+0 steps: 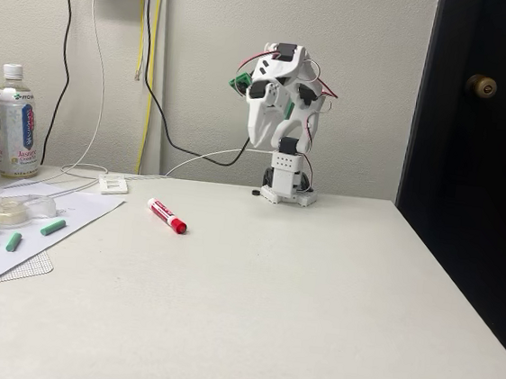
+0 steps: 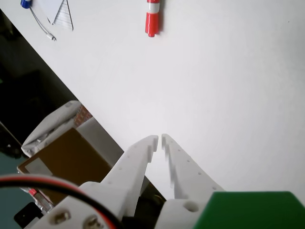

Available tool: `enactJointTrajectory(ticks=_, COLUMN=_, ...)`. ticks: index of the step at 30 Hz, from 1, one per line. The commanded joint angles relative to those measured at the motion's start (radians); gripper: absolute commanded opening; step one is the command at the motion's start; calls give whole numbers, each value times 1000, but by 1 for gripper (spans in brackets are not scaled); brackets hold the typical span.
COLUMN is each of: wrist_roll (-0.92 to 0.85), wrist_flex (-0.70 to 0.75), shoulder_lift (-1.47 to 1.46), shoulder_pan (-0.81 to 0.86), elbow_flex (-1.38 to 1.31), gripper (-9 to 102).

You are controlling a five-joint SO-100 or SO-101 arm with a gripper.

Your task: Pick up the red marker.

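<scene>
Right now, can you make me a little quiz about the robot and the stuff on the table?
1. True or false: the pincer holds the red marker.
2. In the fixed view, which side of the table has the bottle? A) left B) right C) middle
3. Fill in: in the wrist view the pincer's tips are nearly ____.

Key:
1. False. The marker lies on the table, away from the folded arm.
2. A, left.
3. Together: just a thin gap shows between them.
</scene>
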Motion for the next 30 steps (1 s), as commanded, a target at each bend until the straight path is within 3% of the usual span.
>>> enactJointTrajectory(ticks=1, wrist_roll=-26, wrist_flex=40, shoulder_lift=-77, shoulder_pan=38, elbow_flex=-137, gripper=0)
enactJointTrajectory(ticks=24, wrist_roll=-156, wrist_flex=-31, shoulder_lift=-347, shoulder_pan=287, elbow_flex=-210, gripper=0)
enactJointTrajectory(ticks=30, wrist_roll=-138, wrist_flex=-95, shoulder_lift=-410, shoulder_pan=264, elbow_flex=-206, gripper=0)
